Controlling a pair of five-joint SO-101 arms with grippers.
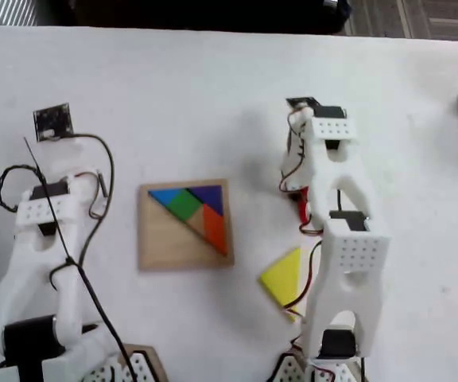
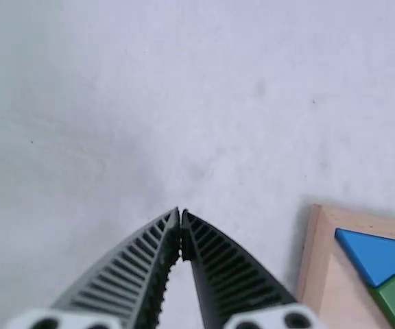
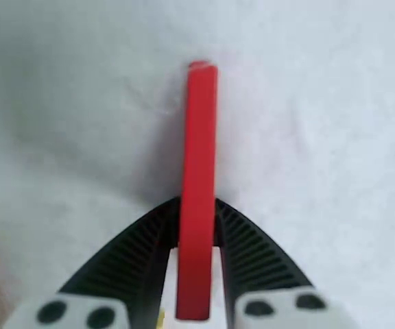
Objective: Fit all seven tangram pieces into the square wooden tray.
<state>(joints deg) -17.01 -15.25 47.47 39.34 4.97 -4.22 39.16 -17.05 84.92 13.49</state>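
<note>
Tangram pieces counted: six. Four lie in the upper right half of the one square wooden tray (image 1: 161,239) at frame centre: blue triangle (image 1: 165,196), green piece (image 1: 185,205), dark blue triangle (image 1: 210,196), orange parallelogram (image 1: 215,227). One yellow triangle (image 1: 283,274) lies loose, lower right of the tray. One flat red piece (image 3: 201,137) stands edgewise, clenched in the right gripper (image 3: 197,203). Left gripper (image 2: 180,214) is pinched closed on nothing, beside the tray's corner. Step judged: placing red. Next it must be laid flat in the bare half.

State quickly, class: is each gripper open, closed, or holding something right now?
Left gripper: closed, holding nothing.
Right gripper: closed on the flat red tangram piece, held on edge.
</note>
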